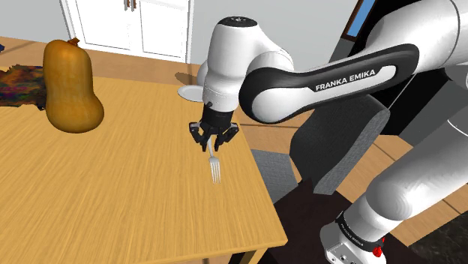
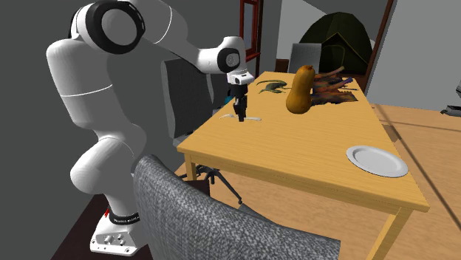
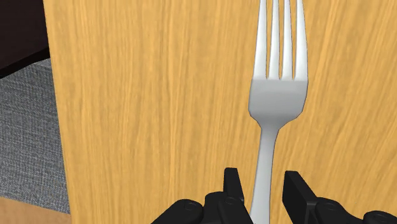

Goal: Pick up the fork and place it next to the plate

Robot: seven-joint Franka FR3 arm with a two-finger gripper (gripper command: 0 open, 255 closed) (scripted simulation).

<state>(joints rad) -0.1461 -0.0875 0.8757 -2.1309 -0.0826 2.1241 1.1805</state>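
- The all-black two-finger gripper (image 3: 263, 183) is nearest in the wrist view. Its fingers (image 3: 232, 182) are spread and straddle the fork's handle, with a thin gap on each side, so nothing is pinched.
- The plain silver-grey metal fork (image 3: 278, 95) has four long tines, a broad shoulder below them and a slim handle that widens slightly toward the gripper. It lies flat on the light, wood-grained table top (image 3: 159, 95), tines pointing away from the hand.
- In the shoulder view the fork (image 1: 214, 166) lies just below the gripper (image 1: 213, 142), tines toward 6 o'clock. It is close to the table edge at its 3 o'clock.
- The round white plate (image 1: 189, 92) sits at about 11 o'clock from the gripper, well apart from the fork and partly behind the white arm (image 1: 330, 82).
- A tall tan butternut squash (image 1: 71, 86) stands upright on the table (image 1: 112, 187) at about 10 o'clock from the gripper.
- In the second exterior view the gripper (image 2: 238, 112) points down near the table's (image 2: 295, 155) left edge. The plate (image 2: 377, 160) lies at about 4 o'clock from it, by the near corner. The squash (image 2: 300, 90) stands between 2 and 3 o'clock.
- A grey fabric chair back (image 2: 222, 221) is in the foreground at 6 o'clock.
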